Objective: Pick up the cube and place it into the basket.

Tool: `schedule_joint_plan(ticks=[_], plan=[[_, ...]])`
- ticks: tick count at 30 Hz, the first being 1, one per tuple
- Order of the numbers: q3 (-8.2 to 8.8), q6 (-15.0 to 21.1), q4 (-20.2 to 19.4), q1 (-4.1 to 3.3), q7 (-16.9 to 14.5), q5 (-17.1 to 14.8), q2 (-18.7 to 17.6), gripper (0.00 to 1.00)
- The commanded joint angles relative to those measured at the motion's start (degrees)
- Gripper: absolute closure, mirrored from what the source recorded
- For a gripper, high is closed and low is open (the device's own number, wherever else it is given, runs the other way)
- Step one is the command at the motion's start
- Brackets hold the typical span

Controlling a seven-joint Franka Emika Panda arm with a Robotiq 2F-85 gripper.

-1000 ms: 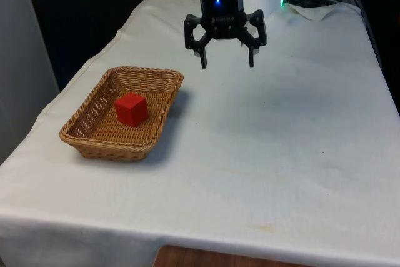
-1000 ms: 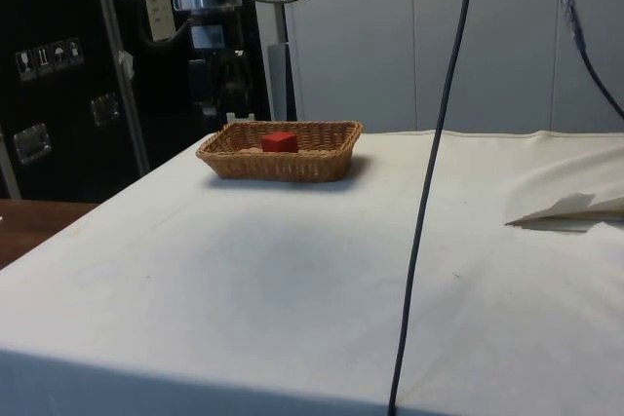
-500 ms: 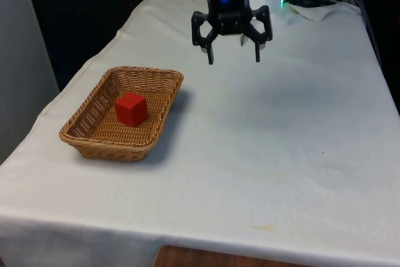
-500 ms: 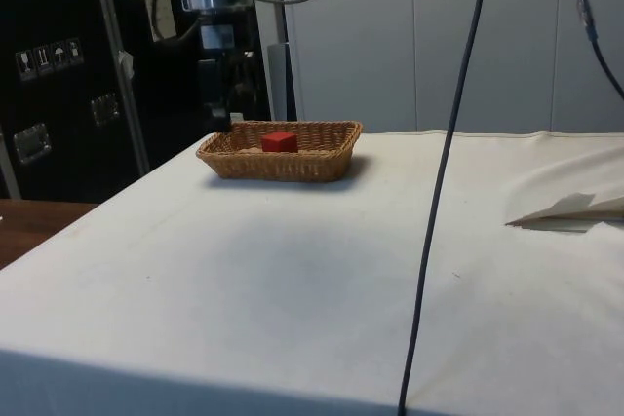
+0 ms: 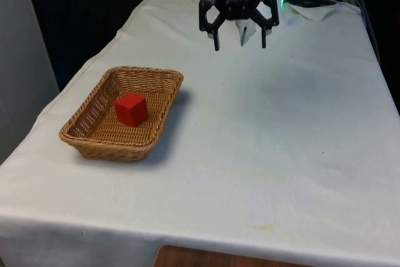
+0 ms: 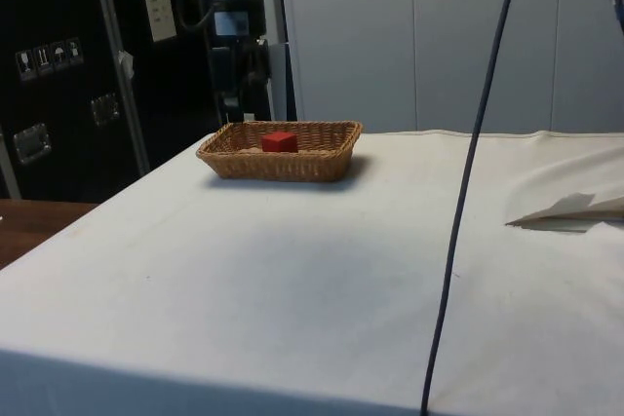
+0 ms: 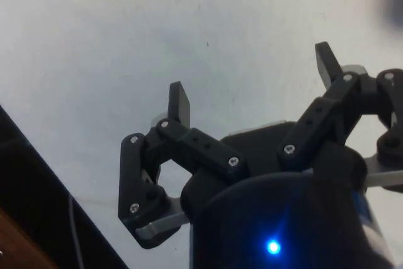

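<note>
Our gripper (image 5: 239,46) hangs wide and empty far from the cube (image 5: 131,109) in the basket (image 5: 87,139) — we judge little risk.

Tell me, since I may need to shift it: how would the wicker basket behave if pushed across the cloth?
The wicker basket looks light, so it would probably slide. Its wide flat base makes tipping unlikely. The red cube inside might shift.

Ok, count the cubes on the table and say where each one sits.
1. The red cube lies inside the wicker basket, at the front view's left. The gripper hangs open, apart from it.
</note>
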State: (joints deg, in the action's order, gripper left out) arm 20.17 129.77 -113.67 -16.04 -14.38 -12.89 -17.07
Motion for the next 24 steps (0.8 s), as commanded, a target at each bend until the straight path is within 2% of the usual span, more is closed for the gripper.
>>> schedule_joint_plan(ticks=[1,2,3,9,10,11,18,19,21,24], plan=[[0.17,1.09,-1.15,-0.46,0.86,1.03,1.03,0.00],[-0.11,0.11,-0.40,0.00,0.11,0.23,0.40,0.00],[-0.06,1.38,-1.83,-0.46,1.15,1.60,1.78,0.00],[-0.92,1.83,-3.61,-0.34,1.60,3.09,4.13,0.00],[-1.09,0.92,-3.09,0.00,0.97,2.35,3.72,0.00],[-0.97,1.78,-3.78,-0.34,1.60,3.32,4.41,0.00],[-1.89,1.55,-4.81,-0.34,1.49,4.76,6.36,0.00],[-2.06,0.97,-4.30,0.00,0.97,4.07,5.96,0.00],[-2.12,1.55,-4.98,-0.29,1.43,5.10,6.76,0.00],[-2.46,1.43,-5.27,-0.23,1.32,5.61,7.33,0.00]])
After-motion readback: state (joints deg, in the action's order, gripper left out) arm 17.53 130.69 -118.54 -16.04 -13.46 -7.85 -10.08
